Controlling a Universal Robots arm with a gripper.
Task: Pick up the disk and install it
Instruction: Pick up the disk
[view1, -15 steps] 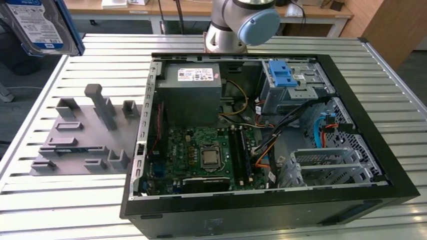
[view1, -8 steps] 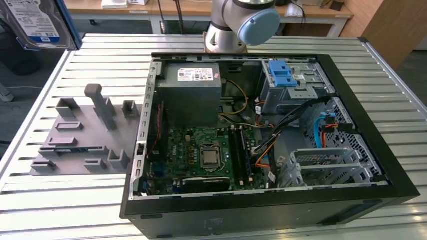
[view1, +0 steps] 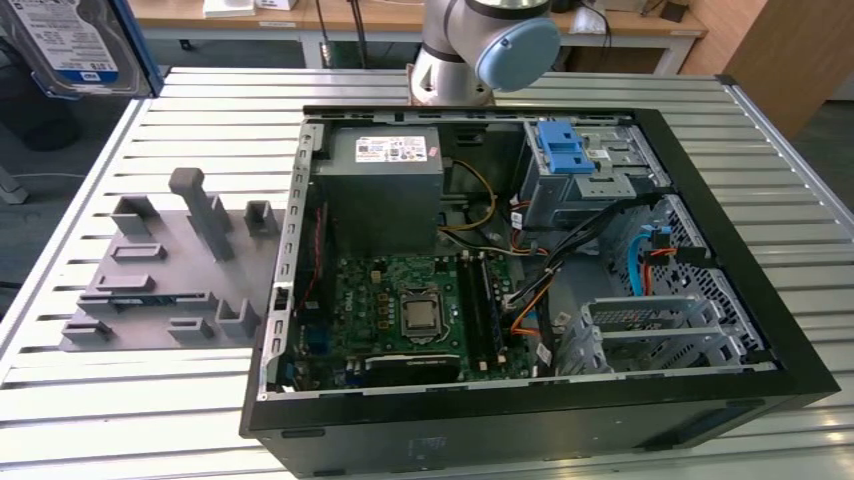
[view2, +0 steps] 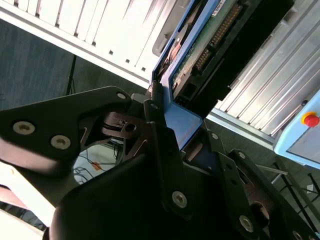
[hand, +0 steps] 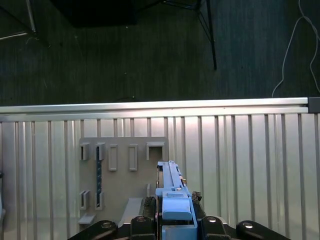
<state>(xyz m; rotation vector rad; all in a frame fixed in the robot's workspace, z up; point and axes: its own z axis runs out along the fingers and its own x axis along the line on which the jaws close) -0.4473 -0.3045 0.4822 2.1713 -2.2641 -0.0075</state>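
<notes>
The disk (view1: 74, 45), a silver hard drive with a white-and-blue label and a blue frame, hangs high in the air at the exterior view's upper left, off the table's corner. In the first wrist view the disk (hand: 171, 192) shows edge-on above the slatted table, and my gripper (hand: 172, 222) is shut on its blue frame. The second wrist view shows the disk's (view2: 212, 42) circuit-board side, with the black fingers (view2: 157, 125) clamped on the blue frame.
An open computer case (view1: 747, 180) lies on the slatted metal table (view1: 160, 400), with a grey power supply (view1: 387, 185) and a drive cage holding a blue bracket (view1: 567, 150). A grey holder plate (view1: 174, 265) sits left of the case. The arm's base (view1: 481, 50) stands behind.
</notes>
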